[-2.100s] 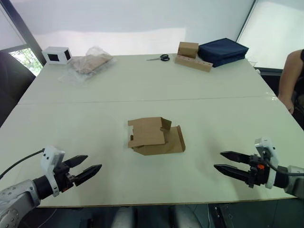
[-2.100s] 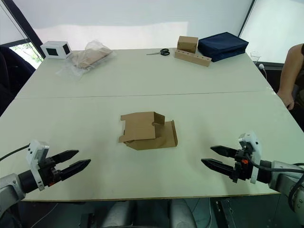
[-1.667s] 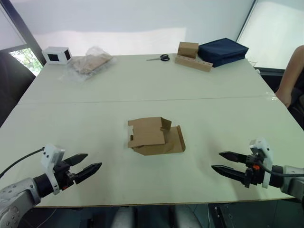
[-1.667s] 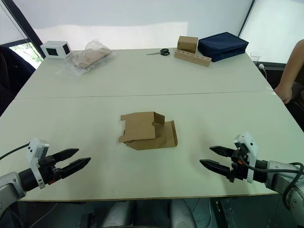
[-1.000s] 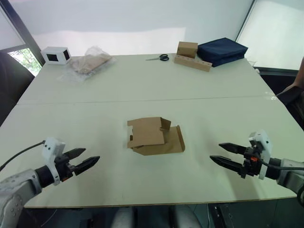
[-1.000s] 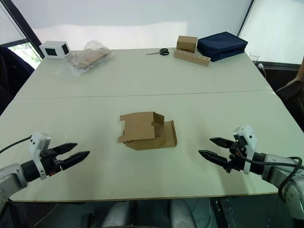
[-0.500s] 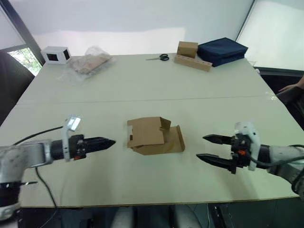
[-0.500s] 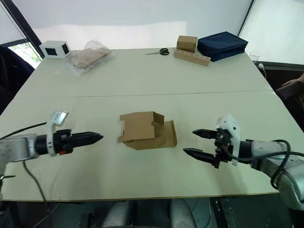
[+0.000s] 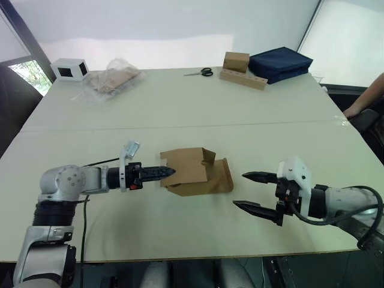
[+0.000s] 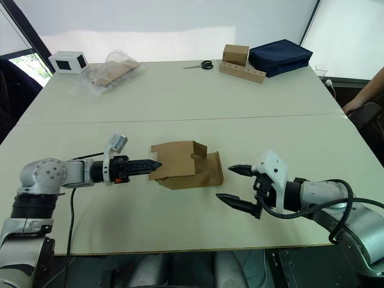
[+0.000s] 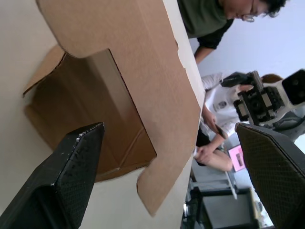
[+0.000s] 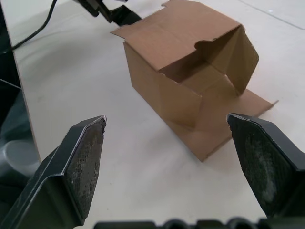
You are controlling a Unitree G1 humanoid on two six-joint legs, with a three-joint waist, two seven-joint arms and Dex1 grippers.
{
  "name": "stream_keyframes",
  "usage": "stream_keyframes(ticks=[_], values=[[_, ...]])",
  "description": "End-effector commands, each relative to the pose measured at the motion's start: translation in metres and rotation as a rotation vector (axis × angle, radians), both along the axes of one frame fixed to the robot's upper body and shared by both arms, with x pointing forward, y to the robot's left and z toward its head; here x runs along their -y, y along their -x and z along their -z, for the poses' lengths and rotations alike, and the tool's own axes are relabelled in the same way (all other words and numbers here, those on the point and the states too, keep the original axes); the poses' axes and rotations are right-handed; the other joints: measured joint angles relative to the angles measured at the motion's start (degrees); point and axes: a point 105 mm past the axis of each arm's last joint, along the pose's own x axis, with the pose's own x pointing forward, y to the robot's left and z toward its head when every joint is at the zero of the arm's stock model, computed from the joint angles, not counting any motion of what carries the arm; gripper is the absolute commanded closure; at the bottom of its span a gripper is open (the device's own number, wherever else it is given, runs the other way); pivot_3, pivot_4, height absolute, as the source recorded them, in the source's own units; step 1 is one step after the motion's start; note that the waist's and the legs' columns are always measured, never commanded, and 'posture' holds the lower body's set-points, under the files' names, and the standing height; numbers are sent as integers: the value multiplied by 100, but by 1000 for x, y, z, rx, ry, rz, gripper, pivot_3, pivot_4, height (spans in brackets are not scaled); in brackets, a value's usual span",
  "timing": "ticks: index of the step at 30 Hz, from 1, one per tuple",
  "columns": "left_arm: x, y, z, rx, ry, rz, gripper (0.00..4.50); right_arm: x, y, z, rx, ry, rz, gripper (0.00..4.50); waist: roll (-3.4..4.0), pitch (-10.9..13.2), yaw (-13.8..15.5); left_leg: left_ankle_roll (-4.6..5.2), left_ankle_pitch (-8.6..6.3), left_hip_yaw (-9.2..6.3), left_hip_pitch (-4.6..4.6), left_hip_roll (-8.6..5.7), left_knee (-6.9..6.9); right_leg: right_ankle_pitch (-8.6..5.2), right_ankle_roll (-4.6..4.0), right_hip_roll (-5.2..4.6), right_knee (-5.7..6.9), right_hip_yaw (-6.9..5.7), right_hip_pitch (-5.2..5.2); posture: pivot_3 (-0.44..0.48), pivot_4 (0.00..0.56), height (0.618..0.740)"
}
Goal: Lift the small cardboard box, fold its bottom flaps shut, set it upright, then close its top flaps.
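A pale tabletop (image 9: 180, 102) stands before bright white blinds, with a seam crossing it from side to side. The small cardboard box (image 9: 195, 172) lies on its side near the middle of the near half, flaps open at both ends, just where it lay half a second ago. Both arms have closed in on it since then. The left gripper (image 9: 165, 172) has reached the box's left end, its fingertips at or against a flap there; from the head views its fingers look nearly together, while the left wrist view shows them spread to either side of the open end. The right gripper (image 9: 251, 192) has come in to the box's right, spread wide, holding nothing and clear of the cardboard.
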Motion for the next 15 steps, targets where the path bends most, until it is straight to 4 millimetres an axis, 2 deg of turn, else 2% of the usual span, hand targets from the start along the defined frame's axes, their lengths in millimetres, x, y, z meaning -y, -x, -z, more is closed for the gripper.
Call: stream_keyframes(ticks=[1, 9, 10, 11, 15], values=[[8, -8, -6, 22, 27, 9, 0, 2, 6, -9, 52, 36, 16, 179, 0, 0, 4, 0, 0, 0, 0, 0, 1, 0, 0, 0, 0, 0, 0, 0, 150, 740], [20, -15, -8, 12, 64, 15, 0, 5, 10, -7, 50, 52, 43, 179, -1, 0, 8, 0, 0, 0, 0, -1, 3, 0, 0, -1, 1, 0, 2, 0, 150, 740], [22, -16, -8, 14, 69, 14, 246, 5, 10, -7, 49, 52, 44, 67, -1, 0, 5, 0, 0, 0, 0, -1, 2, 0, 0, -1, 1, 0, 2, 0, 150, 740], [23, -16, -9, 14, 76, 14, 246, 4, 10, -6, 49, 52, 45, 67, -1, 0, 1, 0, 0, 0, 0, -1, 2, 0, 0, -1, 1, 0, 2, 0, 150, 740], [29, -17, -6, 8, 79, 2, 1627, 3, 8, -6, 51, 51, 49, 0, -1, 0, 7, 0, 0, 0, 0, -1, 4, 0, 0, -1, 1, 0, 2, 0, 150, 740]])
